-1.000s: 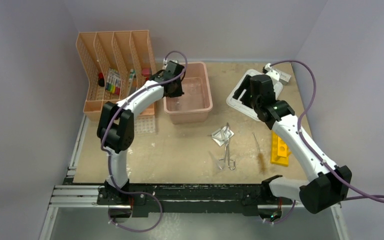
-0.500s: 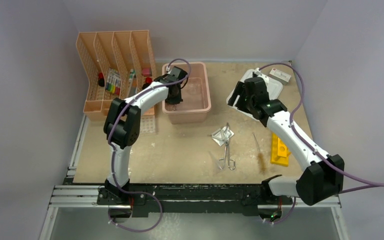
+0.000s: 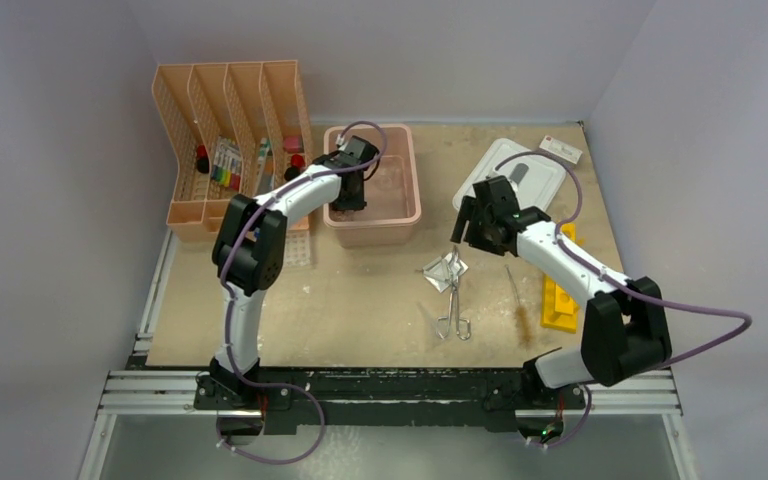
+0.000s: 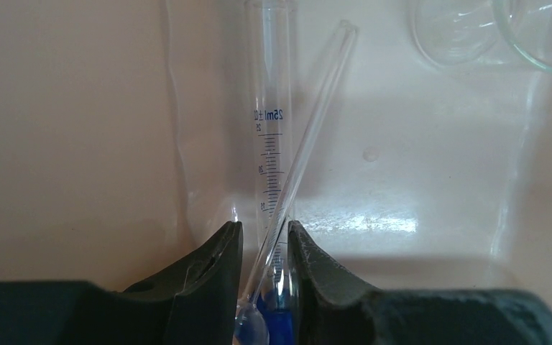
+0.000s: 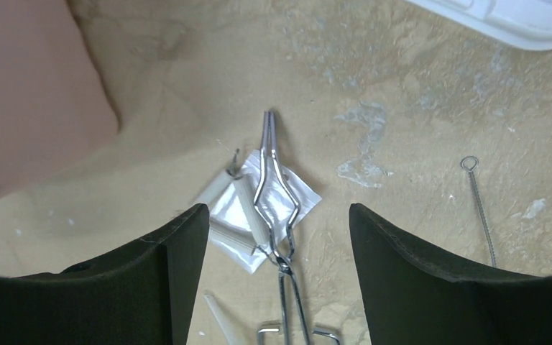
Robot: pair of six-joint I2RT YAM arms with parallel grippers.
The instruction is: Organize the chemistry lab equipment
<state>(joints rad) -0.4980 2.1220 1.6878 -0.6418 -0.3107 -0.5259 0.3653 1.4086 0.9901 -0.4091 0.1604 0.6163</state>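
Observation:
My left gripper (image 3: 348, 205) is down inside the pink bin (image 3: 400, 225). Its jaws (image 4: 264, 226) stand slightly apart, open, with a thin clear pipette (image 4: 309, 136) leaning loose in the gap. A graduated cylinder (image 4: 267, 93) with a blue base lies on the bin floor beneath. My right gripper (image 3: 457, 235) hangs wide open (image 5: 279, 208) over the metal forceps (image 5: 273, 165), which lie across a small silver foil square. On the table these are the forceps (image 3: 452, 300) and the foil (image 3: 444, 268). A yellow holed rack (image 3: 560, 300) lies at the right.
A thin wire brush (image 3: 517, 300) lies beside the yellow rack. The white lid (image 3: 540, 180) rests at the back right, a small white box (image 3: 560, 150) beyond it. The peach organizer (image 3: 185, 120) stands back left, a clear tube tray (image 3: 290, 248) before it. More glassware (image 4: 460, 29) sits in the bin.
My left gripper moved into the pink bin and its jaws have parted a little around the pipette. My right arm swung from over the white lid toward the front, to above the forceps and foil.

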